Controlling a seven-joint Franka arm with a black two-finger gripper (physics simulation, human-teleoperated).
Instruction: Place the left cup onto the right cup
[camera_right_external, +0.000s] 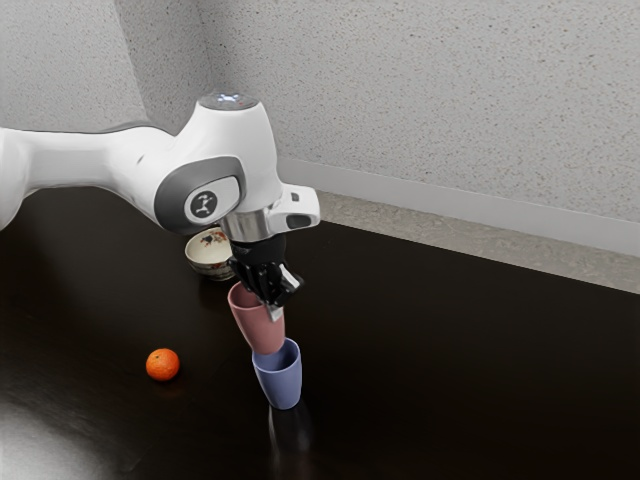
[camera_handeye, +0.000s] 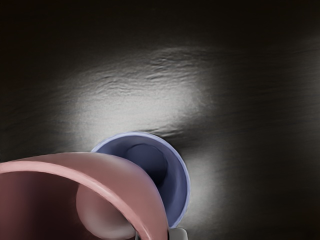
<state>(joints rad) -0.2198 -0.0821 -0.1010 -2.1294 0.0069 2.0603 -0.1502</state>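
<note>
A pink cup (camera_right_external: 257, 322) hangs tilted from my gripper (camera_right_external: 271, 294), whose black fingers are shut on its rim. Its base is just above the mouth of a blue cup (camera_right_external: 279, 374) that stands upright on the dark table (camera_right_external: 450, 360). In the wrist view the pink cup (camera_handeye: 90, 195) is large and close under the hand, and the blue cup (camera_handeye: 170, 175) opens just beyond it, partly covered by the pink wall.
An orange (camera_right_external: 162, 364) lies on the table toward the exterior view's left. A patterned bowl (camera_right_external: 209, 252) stands behind the arm. The table's far edge meets a grey floor strip (camera_right_external: 480, 240) and wall.
</note>
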